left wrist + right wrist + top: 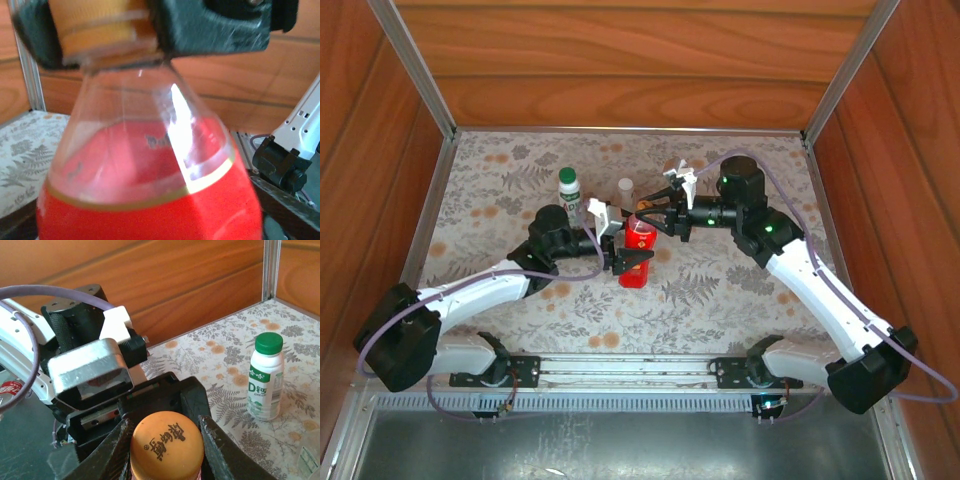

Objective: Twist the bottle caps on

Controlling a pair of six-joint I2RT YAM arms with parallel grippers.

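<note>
we judge one done, the white bottle (266, 387) wearing its green cap (268, 342), while the right gripper (165, 424) pinches the orange cap (166, 445) atop the red bottle (150, 200) at the middle of the mat (740, 290); whether the left gripper (630, 262) grips it we cannot tell.

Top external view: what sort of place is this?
Likely an enclosed robot test cell: brown wood-panel walls, silver aluminium corner posts, and a metal base rail bolted along the fern-print mat's near edge.
</note>
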